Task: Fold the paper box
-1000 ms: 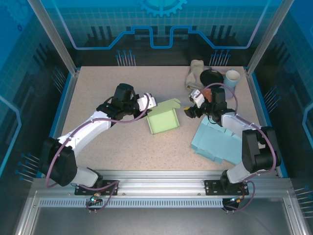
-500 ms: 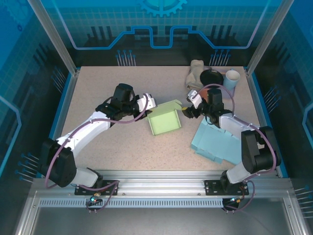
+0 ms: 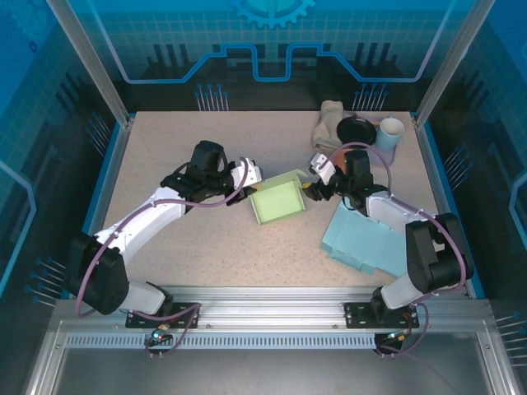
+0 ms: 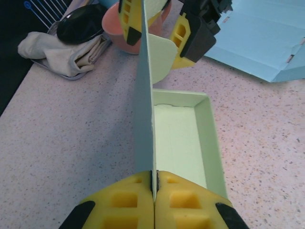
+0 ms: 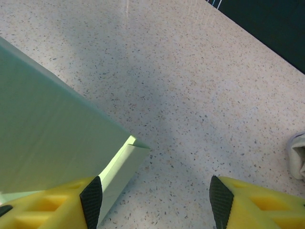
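The light green paper box [image 3: 278,204] lies open-topped on the table's middle. My left gripper [image 3: 254,175] is shut on the left end of its upright back wall; in the left wrist view the thin panel [image 4: 144,95] runs up from between my yellow fingertips [image 4: 154,179], with the box's tray [image 4: 183,138] to the right. My right gripper [image 3: 308,188] stands open at the box's far right corner. In the right wrist view a green wall [image 5: 47,138] lies against my left finger [image 5: 90,202], and bare table shows between the jaws [image 5: 155,200].
Flat blue cardboard sheets [image 3: 362,239] lie at the right front. At the back right are a beige cloth [image 3: 329,122], a black lid [image 3: 356,129] and a pale cup [image 3: 390,132]. A pink bowl [image 4: 114,28] stands behind the box.
My right gripper has moved a little left, closer to the box's right corner. The box has turned slightly. My left gripper keeps its hold.
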{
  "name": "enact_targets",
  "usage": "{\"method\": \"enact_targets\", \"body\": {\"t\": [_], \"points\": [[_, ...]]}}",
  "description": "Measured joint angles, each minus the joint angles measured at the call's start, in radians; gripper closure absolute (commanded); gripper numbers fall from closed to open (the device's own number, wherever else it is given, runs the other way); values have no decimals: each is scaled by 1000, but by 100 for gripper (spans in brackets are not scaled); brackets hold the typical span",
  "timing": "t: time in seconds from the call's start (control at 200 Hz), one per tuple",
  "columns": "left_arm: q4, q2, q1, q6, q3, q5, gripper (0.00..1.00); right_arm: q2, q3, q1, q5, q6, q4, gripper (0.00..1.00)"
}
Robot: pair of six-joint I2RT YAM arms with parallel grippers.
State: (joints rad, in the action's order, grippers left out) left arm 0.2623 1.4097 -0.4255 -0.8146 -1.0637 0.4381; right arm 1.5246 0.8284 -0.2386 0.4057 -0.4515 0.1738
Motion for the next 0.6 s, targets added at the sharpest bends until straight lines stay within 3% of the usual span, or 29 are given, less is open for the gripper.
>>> {"method": "enact_targets", "body": {"t": [0.6], "points": [[200, 27, 5, -31, -85, 136, 100, -111, -82, -29, 74, -108, 42, 35]]}}
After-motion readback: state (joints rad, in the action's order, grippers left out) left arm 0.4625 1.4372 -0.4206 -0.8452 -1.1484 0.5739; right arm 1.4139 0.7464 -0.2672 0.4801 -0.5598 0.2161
